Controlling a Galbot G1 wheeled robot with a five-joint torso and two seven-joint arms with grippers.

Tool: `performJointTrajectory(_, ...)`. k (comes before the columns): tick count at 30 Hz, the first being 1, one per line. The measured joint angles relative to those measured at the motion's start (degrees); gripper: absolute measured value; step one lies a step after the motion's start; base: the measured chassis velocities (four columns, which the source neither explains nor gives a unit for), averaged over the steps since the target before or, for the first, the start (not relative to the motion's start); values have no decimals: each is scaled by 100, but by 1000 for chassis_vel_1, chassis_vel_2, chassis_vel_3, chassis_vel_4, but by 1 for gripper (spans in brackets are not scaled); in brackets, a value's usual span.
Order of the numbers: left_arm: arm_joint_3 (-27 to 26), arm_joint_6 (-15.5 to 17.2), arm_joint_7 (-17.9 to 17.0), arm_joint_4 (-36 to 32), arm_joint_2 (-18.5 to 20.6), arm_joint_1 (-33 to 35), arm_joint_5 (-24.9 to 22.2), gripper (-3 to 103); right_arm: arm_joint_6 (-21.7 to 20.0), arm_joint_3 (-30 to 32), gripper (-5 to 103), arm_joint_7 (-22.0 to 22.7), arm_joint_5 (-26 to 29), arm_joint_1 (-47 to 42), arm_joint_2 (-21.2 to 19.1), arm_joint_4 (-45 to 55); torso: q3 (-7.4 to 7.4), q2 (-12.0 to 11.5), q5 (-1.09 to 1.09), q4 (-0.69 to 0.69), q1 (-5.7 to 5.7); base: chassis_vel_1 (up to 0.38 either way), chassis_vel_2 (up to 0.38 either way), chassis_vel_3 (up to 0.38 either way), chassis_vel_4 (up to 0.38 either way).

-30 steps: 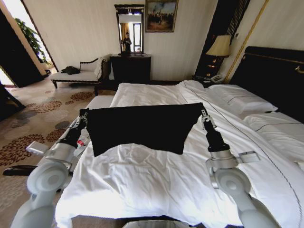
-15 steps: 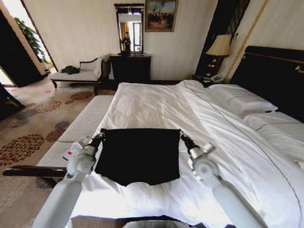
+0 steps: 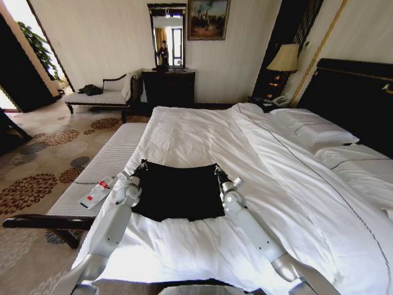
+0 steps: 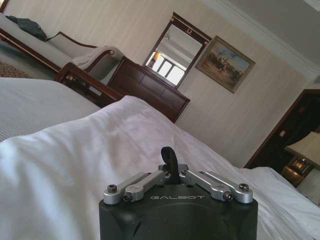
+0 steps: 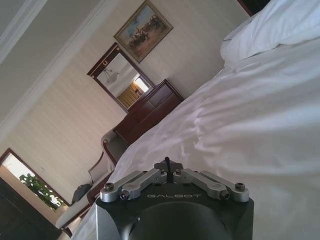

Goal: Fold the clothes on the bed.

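While the bottle [image 3: 95, 192] lies on the striped bench [image 3: 116, 157] by the bed's left edge, the shirt [image 3: 178, 192] is held by both grippers over the bed [image 3: 202, 132], close to the near side edge and closer to the left edge than the right. It is black and folded into a wide shape, and it is held over the white sheet. The left gripper [image 3: 142, 165] is at the shirt's far left corner, low over the sheet, and its fingers are pinched together on a bit of the black cloth, as the left wrist view shows [image 4: 169, 161]. The right gripper [image 3: 217, 169] is at the shirt's far right corner, also down low, and its fingers are closed on a small black bit of cloth too [image 5: 167, 163]. Both arms reach out from the near side edge, one along each side of the shirt. Two white pillows [image 3: 310, 126] lie near the right edge by the dark headboard [image 3: 350, 98].
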Motion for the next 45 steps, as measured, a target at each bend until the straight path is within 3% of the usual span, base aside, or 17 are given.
performJointTrajectory(6, -168, -37, 157, -335, 80, 474, -17, 2, 167, 215, 1, -267, 253, -589, -56, 334, 0, 0, 1, -2, 0, 0, 0, 0, 0)
performJointTrajectory(14, -413, -90, 175, -979, 452, 1338, 256, 2, 403, 486, 1, -440, -455, -1420, -67, 832, -1, 1, 0, 0, -1, 0, 0, 0, 0)
performJointTrajectory(21, -610, -274, 308, -1227, 513, 1872, 361, 2, 500, 605, 1, -430, -697, -1833, -111, 1168, -1, 1, 1, -2, -1, 0, 0, 0, 0)
performJointTrajectory(34, -888, -307, 403, -1664, 465, 2625, 353, 2, 727, 733, 1, -383, -1136, -2784, 106, 1560, -1, 1, 0, -3, 0, 0, 0, 0, 0)
performJointTrajectory(45, -1008, -445, 509, -1768, 519, 3130, 505, 2, 837, 740, 1, -248, -1426, -3025, 198, 1547, 0, 0, 1, -1, 1, 0, 0, 0, 0)
